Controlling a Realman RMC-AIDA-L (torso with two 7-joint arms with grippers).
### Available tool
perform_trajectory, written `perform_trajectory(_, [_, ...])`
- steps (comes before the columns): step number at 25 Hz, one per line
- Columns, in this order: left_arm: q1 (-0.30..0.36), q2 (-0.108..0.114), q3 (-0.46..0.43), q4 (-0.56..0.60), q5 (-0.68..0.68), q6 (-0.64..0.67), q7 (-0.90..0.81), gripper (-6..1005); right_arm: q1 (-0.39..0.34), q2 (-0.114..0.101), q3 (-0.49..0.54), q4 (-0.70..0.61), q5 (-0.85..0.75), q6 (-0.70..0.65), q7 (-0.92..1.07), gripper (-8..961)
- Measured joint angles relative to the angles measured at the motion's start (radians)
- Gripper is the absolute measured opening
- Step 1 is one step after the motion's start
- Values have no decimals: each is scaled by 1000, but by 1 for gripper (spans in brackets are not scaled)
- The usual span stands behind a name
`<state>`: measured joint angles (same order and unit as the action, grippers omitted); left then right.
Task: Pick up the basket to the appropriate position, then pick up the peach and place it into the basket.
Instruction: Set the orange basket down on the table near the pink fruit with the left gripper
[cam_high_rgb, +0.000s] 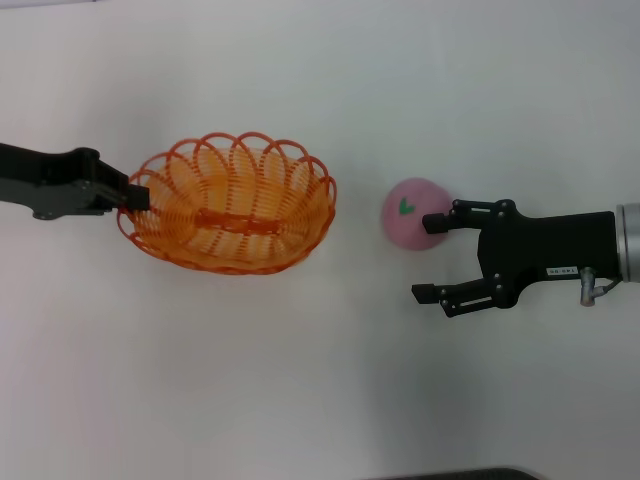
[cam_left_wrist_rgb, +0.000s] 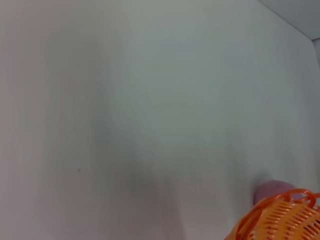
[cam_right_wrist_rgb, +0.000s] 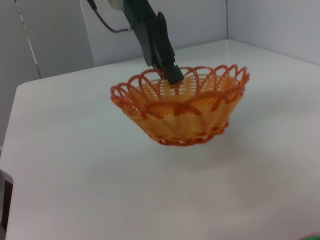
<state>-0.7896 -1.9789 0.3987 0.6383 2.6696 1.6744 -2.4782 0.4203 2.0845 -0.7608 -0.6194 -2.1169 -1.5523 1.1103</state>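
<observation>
The orange wire basket (cam_high_rgb: 232, 205) hangs left of centre just above the white table. My left gripper (cam_high_rgb: 135, 195) is shut on its left rim. The right wrist view shows that gripper (cam_right_wrist_rgb: 172, 77) pinching the looped rim from above, with the basket (cam_right_wrist_rgb: 182, 107) tilted a little over its shadow. The pink peach (cam_high_rgb: 405, 215), its green leaf mark facing up, lies to the right of the basket and apart from it. My right gripper (cam_high_rgb: 425, 258) is open just beside the peach. One fingertip overlaps the peach's right edge and the other stands nearer me. The left wrist view catches the basket rim (cam_left_wrist_rgb: 280, 217) and part of the peach behind it.
The white table (cam_high_rgb: 300, 380) spreads all around both things. Grey walls (cam_right_wrist_rgb: 280, 25) rise behind the table's far edges in the right wrist view. A dark edge (cam_high_rgb: 450, 474) shows at the near side of the table.
</observation>
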Motion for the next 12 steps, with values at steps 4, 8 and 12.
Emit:
perform_trajectory(4, [15,-23,2,9,-5,-30,-4,80,0,0,0,2,0,0,0,948])
perform_trajectory(8, [36,-61,2,61,-6,-60,-14,81,0,0,0,3,0,2,0,948])
perform_trajectory(12, [52,-88,0,101,-27,-74,-17,80,2,0,0,3,0,3,0,948])
